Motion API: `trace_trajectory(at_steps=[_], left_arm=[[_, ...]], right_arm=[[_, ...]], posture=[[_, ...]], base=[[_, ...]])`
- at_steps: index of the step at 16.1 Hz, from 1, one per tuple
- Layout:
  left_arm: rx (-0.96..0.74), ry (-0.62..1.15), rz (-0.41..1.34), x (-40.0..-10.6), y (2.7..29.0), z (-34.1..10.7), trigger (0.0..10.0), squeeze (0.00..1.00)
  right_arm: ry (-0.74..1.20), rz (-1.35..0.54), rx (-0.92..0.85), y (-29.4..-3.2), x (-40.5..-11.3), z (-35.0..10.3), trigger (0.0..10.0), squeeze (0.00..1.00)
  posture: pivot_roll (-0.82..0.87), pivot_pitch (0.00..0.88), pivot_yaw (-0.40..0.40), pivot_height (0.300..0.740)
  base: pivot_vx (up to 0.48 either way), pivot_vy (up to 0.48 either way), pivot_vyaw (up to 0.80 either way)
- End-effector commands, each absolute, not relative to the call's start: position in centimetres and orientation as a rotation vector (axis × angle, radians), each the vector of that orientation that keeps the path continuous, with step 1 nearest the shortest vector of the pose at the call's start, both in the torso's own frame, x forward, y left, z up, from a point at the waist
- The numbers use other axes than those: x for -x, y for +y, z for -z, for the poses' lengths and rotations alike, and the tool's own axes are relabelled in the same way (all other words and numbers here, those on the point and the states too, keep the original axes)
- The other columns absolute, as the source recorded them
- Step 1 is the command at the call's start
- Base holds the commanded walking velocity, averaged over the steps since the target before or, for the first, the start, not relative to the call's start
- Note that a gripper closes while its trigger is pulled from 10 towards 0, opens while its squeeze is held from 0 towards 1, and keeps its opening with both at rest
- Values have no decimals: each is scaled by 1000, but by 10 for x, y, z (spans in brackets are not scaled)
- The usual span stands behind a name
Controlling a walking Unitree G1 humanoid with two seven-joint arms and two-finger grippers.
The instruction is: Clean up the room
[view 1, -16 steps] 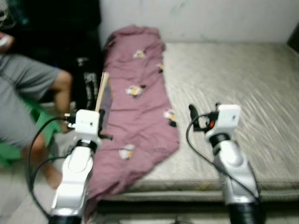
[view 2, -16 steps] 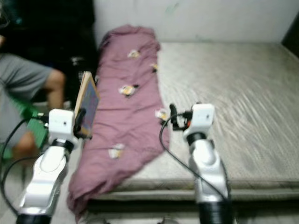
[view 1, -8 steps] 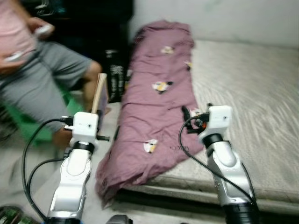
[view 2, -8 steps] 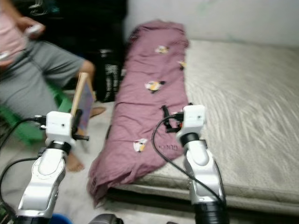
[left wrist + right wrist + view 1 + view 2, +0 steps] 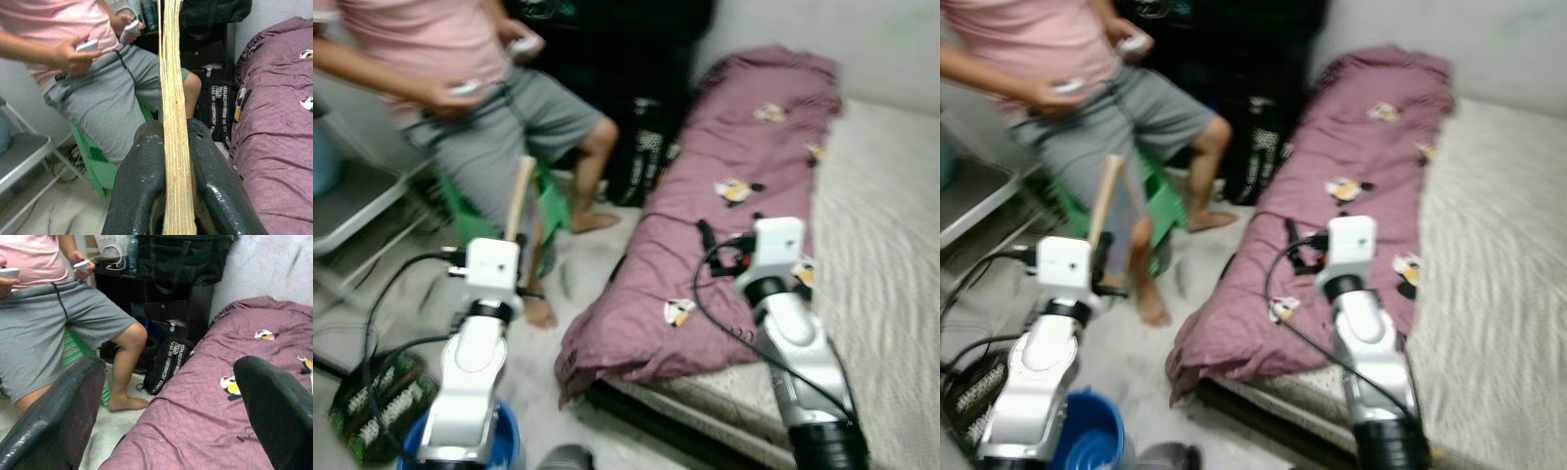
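Observation:
My left gripper (image 5: 171, 142) is shut on a book, seen edge-on and held upright. In the left eye view the book (image 5: 519, 196) stands up from that gripper in front of a seated person. My right gripper (image 5: 705, 235) is open with nothing between its fingers (image 5: 63, 406), hovering over the near part of a purple blanket (image 5: 734, 196) with small cartoon prints. The blanket lies along the left side of a bare mattress (image 5: 891, 225) and hangs over its edge onto the floor.
A person (image 5: 460, 88) in grey shorts sits on a green stool (image 5: 548, 211) straight ahead of my left arm, holding small white objects. A black bag (image 5: 646, 157) leans by the bed. A blue bucket (image 5: 504, 441) and a green patterned item (image 5: 372, 401) lie at my feet.
The whole view has swung to the left: the bed slid right, while the person, the floor and the blue bucket came in. Both grippers swung with the view, the left still on the book.

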State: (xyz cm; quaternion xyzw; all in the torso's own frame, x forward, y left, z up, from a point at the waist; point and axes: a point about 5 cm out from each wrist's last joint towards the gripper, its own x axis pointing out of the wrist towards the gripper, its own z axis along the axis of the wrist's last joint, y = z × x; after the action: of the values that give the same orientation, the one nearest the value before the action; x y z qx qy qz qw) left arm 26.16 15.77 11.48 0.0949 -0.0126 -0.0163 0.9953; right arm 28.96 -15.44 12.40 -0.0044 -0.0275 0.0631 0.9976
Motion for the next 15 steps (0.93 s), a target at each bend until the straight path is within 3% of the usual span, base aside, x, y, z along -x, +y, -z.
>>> trace_trajectory(at_steps=[1,7,13,15], left_arm=[[-206,-72,1,-262,166,-124,10000,0],[-203,-65,-17,-259,166,-122,10000,0],[-195,-54,-107,-246,175,-118,10000,0],[-194,-52,-103,-246,175,-118,10000,0]], right_arm=[[-63,-155,-6,-146,-292,-126,10000,0],[-61,-157,-14,-146,-292,-125,10000,0],[-56,-246,-25,-127,-300,-126,10000,0],[-61,-243,-13,-128,-302,-127,10000,0]], posture=[[-14,0,20,740],[3,0,2,740],[51,0,-58,740],[36,0,-49,740]], base=[[0,0,800],[0,0,777],[0,0,0],[0,0,800]])
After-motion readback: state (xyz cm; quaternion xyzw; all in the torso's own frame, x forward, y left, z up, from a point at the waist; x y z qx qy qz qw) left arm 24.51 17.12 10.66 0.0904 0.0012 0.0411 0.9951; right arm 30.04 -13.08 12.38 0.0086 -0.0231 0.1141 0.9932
